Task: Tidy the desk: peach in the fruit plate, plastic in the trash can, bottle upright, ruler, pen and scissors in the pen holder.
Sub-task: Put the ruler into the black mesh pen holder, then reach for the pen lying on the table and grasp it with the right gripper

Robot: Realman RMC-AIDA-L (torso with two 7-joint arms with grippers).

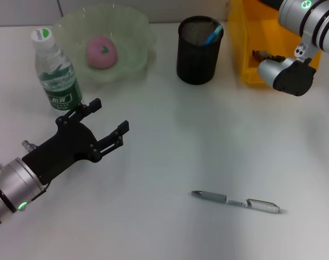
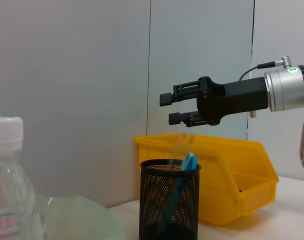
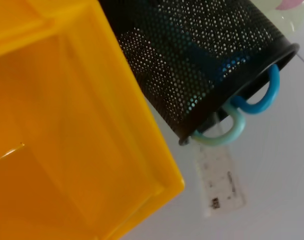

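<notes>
Your landmark is the black pen holder (image 1: 199,50). Just beside it sits the yellow bin (image 1: 251,49), with the right gripper (image 2: 178,106) hanging above both, fingers apart and empty. The plate (image 1: 133,32) with the peach (image 1: 102,52) lies on its other side, the upright bottle (image 1: 55,73) beyond. The left gripper (image 1: 107,120), spread and empty, hovers nearer you. The pen (image 1: 237,202) lies flat, well apart from the holder: light, stiff, likely slippery, so pinch its middle.
</notes>
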